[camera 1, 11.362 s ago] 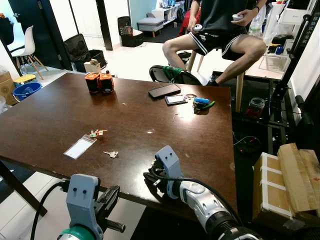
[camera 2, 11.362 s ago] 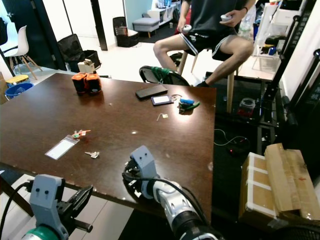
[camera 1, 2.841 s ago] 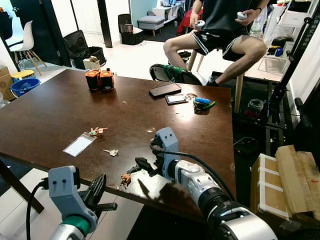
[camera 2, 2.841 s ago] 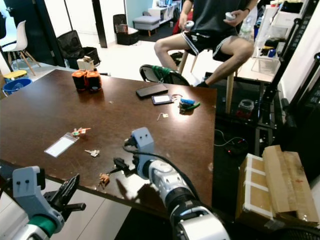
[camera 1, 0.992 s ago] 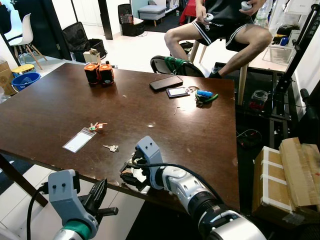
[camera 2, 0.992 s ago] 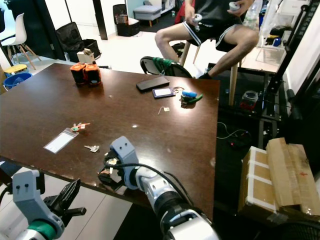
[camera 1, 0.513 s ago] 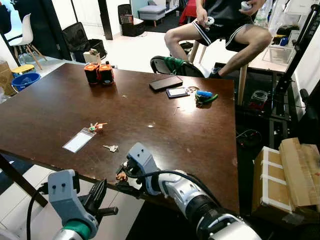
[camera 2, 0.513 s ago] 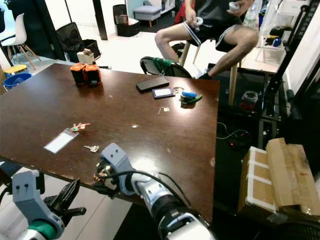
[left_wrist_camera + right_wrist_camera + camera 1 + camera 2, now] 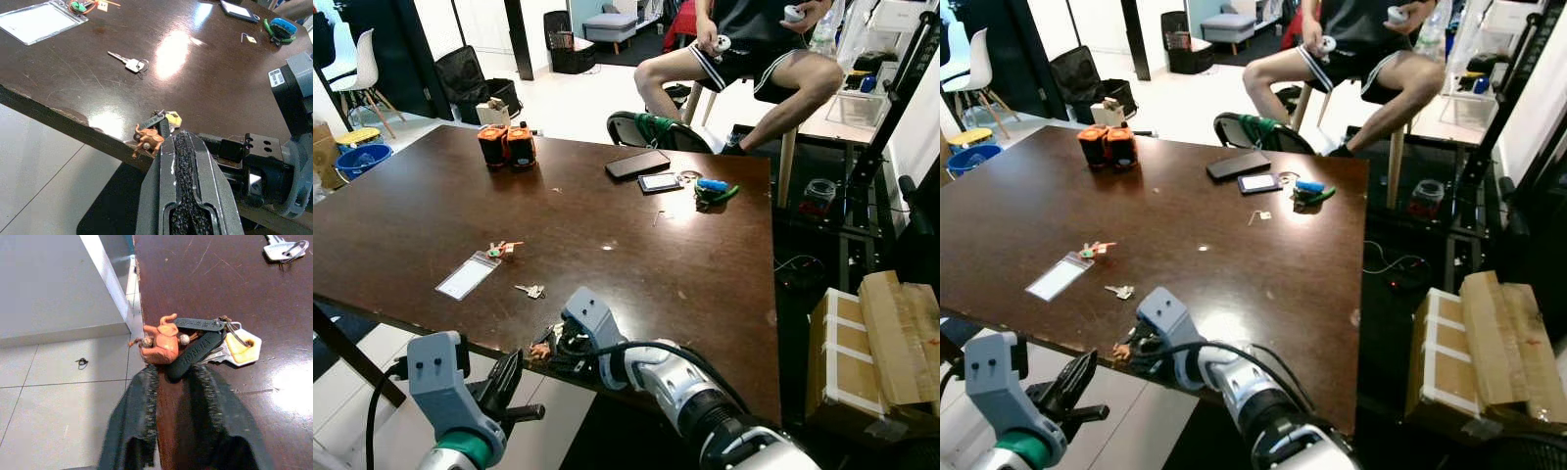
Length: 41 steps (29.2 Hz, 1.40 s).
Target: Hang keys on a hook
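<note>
A key bunch point(image 9: 195, 345) with an orange figure charm, a black strap and a yellow-headed key lies at the near edge of the dark wooden table point(image 9: 607, 225). The charm hangs over the edge. My right gripper point(image 9: 177, 374) rests low on the table, open, its fingertips on either side of the black strap. In the left eye view the right gripper point(image 9: 560, 347) sits just to the right of the orange charm. My left gripper point(image 9: 178, 137) is shut and empty, above and in front of the table edge, pointing at the key bunch point(image 9: 152, 135).
A single silver key point(image 9: 530, 290), a clear badge holder point(image 9: 468, 278) and small orange-green keys point(image 9: 501, 248) lie on the table's left. Two phones point(image 9: 635, 164) and orange-black blocks point(image 9: 506, 147) sit farther back. A person point(image 9: 744, 49) sits beyond the table. Cardboard boxes point(image 9: 871, 343) stand at the right.
My right gripper has slid the key bunch left and toward me to the table's near edge, where the charm now overhangs. The left gripper has stayed in place.
</note>
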### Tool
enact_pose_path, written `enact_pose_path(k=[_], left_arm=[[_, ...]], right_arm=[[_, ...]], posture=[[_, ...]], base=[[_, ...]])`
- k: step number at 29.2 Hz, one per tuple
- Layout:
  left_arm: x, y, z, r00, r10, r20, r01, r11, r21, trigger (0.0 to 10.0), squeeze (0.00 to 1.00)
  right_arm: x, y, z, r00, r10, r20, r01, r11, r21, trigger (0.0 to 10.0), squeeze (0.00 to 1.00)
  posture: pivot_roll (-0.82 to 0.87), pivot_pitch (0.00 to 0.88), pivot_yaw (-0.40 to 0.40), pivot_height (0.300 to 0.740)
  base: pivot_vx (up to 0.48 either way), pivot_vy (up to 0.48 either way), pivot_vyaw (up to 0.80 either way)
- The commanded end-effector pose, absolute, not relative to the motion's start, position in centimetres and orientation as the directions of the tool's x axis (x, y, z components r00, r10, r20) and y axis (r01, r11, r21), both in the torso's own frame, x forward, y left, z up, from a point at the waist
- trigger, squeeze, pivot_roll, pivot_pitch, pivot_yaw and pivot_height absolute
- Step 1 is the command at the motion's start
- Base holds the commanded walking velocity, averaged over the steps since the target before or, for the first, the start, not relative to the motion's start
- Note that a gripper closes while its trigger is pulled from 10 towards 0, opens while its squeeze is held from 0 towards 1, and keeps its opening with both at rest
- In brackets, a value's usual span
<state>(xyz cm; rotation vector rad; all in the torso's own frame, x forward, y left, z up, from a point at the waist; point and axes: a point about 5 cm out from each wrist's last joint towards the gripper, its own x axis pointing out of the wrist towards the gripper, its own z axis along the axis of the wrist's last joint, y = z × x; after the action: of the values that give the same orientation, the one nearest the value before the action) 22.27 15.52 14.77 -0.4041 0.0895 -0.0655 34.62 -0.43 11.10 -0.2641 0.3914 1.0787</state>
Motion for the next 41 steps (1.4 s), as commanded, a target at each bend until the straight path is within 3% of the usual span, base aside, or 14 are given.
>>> enact_pose_path(k=[1, 8, 10, 12, 14, 16, 17, 19, 28, 29, 30, 31, 39, 41], left_arm=[[22.2, 15.8, 14.3, 0.993, -0.070, -0.094, 0.026, 0.916, -0.400, 10.0, 0.00], [22.2, 15.9, 14.3, 0.994, -0.061, -0.090, 0.020, 0.916, -0.400, 10.0, 0.00], [22.3, 16.1, 14.3, 0.995, -0.053, -0.088, 0.014, 0.917, -0.399, 10.0, 0.00], [22.3, 16.1, 14.3, 0.995, -0.053, -0.088, 0.014, 0.917, -0.399, 10.0, 0.00], [22.3, 16.3, 14.2, 0.995, -0.047, -0.088, 0.008, 0.917, -0.398, 10.0, 0.00], [22.3, 16.3, 14.2, 0.995, -0.047, -0.088, 0.008, 0.917, -0.398, 10.0, 0.00], [22.3, 16.4, 14.2, 0.995, -0.045, -0.089, 0.006, 0.917, -0.398, 10.0, 0.00], [22.4, 16.5, 14.1, 0.995, -0.040, -0.090, 0.001, 0.918, -0.397, 10.0, 0.00], [22.6, 17.3, 13.8, 0.996, 0.015, -0.089, -0.048, 0.923, -0.383, 10.0, 0.00], [22.6, 17.8, 13.8, 0.995, 0.048, -0.084, -0.076, 0.926, -0.370, 10.0, 0.00], [22.6, 17.8, 13.8, 0.995, 0.048, -0.084, -0.076, 0.926, -0.370, 10.0, 0.00], [22.6, 18.5, 13.9, 0.993, 0.093, -0.078, -0.114, 0.934, -0.338, 10.0, 0.00], [22.5, 19.0, 14.5, 0.987, 0.149, -0.055, -0.158, 0.956, -0.247, 10.0, 0.00], [21.7, 18.5, 14.8, 0.990, 0.133, -0.050, -0.141, 0.963, -0.230, 10.0, 0.00]], right_arm=[[32.4, -0.8, 7.1, 0.323, 0.760, -0.564, -0.892, 0.443, 0.086, 0.0, 0.00], [33.1, -1.3, 7.8, 0.373, 0.771, -0.516, -0.873, 0.480, 0.086, 0.0, 0.00], [34.6, -2.5, 9.3, 0.499, 0.753, -0.429, -0.807, 0.584, 0.087, 0.0, 0.00], [34.6, -2.5, 9.3, 0.499, 0.753, -0.429, -0.807, 0.584, 0.087, 0.0, 0.00], [37.0, -5.4, 11.5, 0.683, 0.655, -0.324, -0.668, 0.739, 0.086, 0.0, 0.00], [37.0, -5.4, 11.5, 0.683, 0.655, -0.324, -0.668, 0.739, 0.086, 0.0, 0.00], [38.0, -7.3, 12.7, 0.764, 0.584, -0.274, -0.582, 0.807, 0.097, 0.0, 0.00], [38.9, -9.1, 13.8, 0.831, 0.509, -0.224, -0.495, 0.861, 0.117, 0.0, 0.00], [39.8, -12.0, 16.5, 0.903, 0.429, -0.036, -0.412, 0.886, 0.214, 0.0, 0.00], [39.8, -12.4, 17.4, 0.908, 0.416, 0.054, -0.415, 0.874, 0.252, 3.0, 0.00], [39.8, -12.4, 17.4, 0.908, 0.416, 0.054, -0.415, 0.874, 0.252, 3.0, 0.00], [39.4, -12.7, 17.9, 0.910, 0.394, 0.127, -0.414, 0.869, 0.270, 10.0, 0.00], [36.3, -12.2, 16.7, 0.898, 0.371, 0.235, -0.422, 0.879, 0.224, 10.0, 0.00], [33.3, -13.0, 15.4, 0.904, 0.332, 0.267, -0.381, 0.911, 0.155, 10.0, 0.00]], posture=[[0.03, 0.109, 0.134, 0.740], [0.03, 0.106, 0.132, 0.740], [0.03, 0.098, 0.126, 0.740], [0.03, 0.098, 0.126, 0.740], [0.02, 0.091, 0.126, 0.740], [0.02, 0.091, 0.126, 0.740], [0.02, 0.086, 0.126, 0.740], [0.01, 0.078, 0.125, 0.740], [0.01, 0.025, 0.112, 0.740], [0.01, 0.015, 0.111, 0.740], [0.01, 0.015, 0.111, 0.740], [0.01, 0.005, 0.110, 0.740], [0.00, 0.000, 0.110, 0.740], [-0.01, 0.000, 0.115, 0.740]], base=[[0.000, 0.000, 0.00], [0.000, 0.000, 0.00], [0.000, 0.000, 0.00], [0.000, 0.000, 0.00], [0.000, 0.000, 0.00], [0.000, 0.000, 0.00], [0.000, 0.000, 0.00], [0.000, 0.000, 0.00], [0.000, 0.000, 0.00], [0.000, 0.000, 0.00], [0.000, 0.000, 0.00], [0.000, 0.000, 0.00], [0.000, 0.000, 0.00], [0.000, 0.000, 0.00]])
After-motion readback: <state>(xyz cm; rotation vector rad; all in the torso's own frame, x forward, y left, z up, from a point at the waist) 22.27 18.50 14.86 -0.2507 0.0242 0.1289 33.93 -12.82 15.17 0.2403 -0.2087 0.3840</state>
